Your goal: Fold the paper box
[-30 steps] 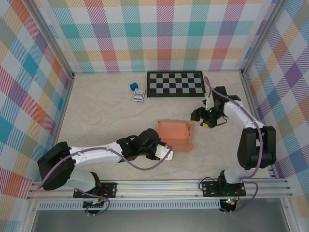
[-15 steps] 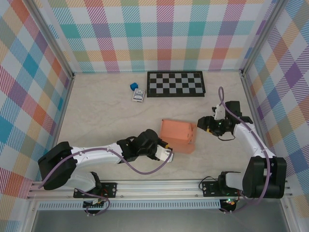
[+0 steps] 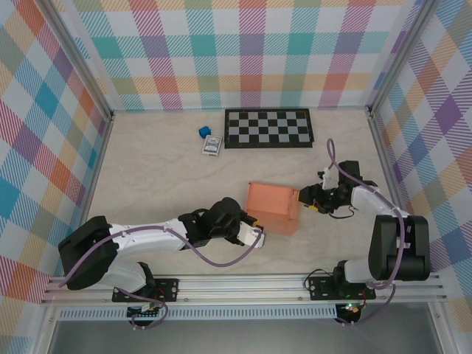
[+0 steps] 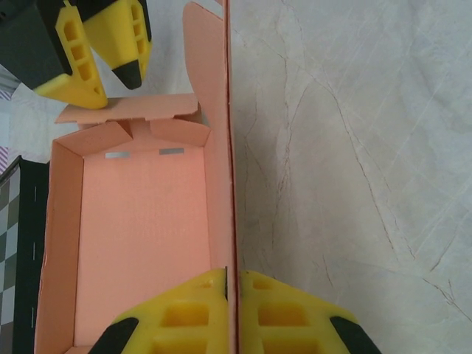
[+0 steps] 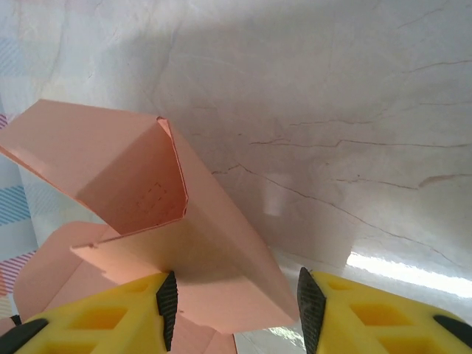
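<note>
The salmon-orange paper box (image 3: 270, 201) lies open in the middle of the table, a tray shape with walls raised and a flap hanging at its right end. My left gripper (image 3: 253, 234) is at the box's near edge, shut on the thin side wall (image 4: 230, 184); that wall's edge runs straight up between the yellow fingers (image 4: 184, 317). My right gripper (image 3: 303, 200) sits at the box's right end, open. In the right wrist view the end flap (image 5: 221, 258) lies between the spread fingertips (image 5: 167, 299) of the right gripper (image 5: 234, 306), which is still open. The box's inner floor (image 4: 140, 236) is bare.
A black-and-white checkerboard (image 3: 268, 127) lies at the back of the table. A tiny blue cube (image 3: 203, 132) and a small blue-and-white card pack (image 3: 212, 145) sit to its left. Metal frame rails (image 3: 383, 155) and plaid walls bound the table.
My right gripper has moved a little lower and nearer to the box's right end flap. The box has shifted slightly right. The left gripper has kept its hold.
</note>
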Action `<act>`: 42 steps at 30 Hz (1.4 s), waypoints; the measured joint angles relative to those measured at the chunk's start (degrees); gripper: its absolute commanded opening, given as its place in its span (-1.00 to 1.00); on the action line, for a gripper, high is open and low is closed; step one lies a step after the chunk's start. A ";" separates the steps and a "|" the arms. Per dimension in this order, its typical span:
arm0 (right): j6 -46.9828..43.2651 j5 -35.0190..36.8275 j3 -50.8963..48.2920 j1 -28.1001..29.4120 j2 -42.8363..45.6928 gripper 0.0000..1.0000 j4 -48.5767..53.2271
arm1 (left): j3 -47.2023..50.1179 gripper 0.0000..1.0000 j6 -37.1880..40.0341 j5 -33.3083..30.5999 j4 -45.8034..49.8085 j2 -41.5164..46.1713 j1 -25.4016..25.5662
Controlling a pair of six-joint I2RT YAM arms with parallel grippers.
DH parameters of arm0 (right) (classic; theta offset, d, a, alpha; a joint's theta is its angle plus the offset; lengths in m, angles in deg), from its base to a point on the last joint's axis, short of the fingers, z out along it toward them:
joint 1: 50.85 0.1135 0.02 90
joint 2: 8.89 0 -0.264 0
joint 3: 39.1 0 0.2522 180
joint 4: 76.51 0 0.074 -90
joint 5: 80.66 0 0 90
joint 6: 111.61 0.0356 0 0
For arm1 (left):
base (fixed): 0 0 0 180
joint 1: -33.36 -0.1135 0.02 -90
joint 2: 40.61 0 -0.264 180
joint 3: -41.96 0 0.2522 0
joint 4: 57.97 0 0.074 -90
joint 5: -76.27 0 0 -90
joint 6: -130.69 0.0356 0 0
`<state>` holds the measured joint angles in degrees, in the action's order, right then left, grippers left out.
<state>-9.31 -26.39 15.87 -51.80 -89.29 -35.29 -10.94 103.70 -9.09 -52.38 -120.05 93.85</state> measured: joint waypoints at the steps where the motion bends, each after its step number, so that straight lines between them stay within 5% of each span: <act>1: -0.42 -0.22 0.46 0.33 -0.55 -0.04 0.02 | 0.00 -0.92 -0.02 0.02 -0.02 0.00 -0.02; 14: -2.93 1.66 5.62 7.39 -4.68 -0.18 -0.04 | -0.04 -0.94 -0.20 -0.04 -1.03 -0.74 -0.02; 26: 0.72 16.46 8.70 15.39 -5.88 -0.19 -0.07 | -0.46 -0.98 -0.42 -0.83 -1.51 -1.16 -0.02; 42: 6.91 32.26 9.97 22.62 -10.58 -0.51 -0.90 | -1.25 -0.82 -1.86 -1.77 -2.49 -1.75 -0.04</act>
<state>-2.41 5.87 25.84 -29.18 -99.87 -36.18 -12.19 101.84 -10.86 -54.87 -121.80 93.81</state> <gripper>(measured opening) 0.266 0.067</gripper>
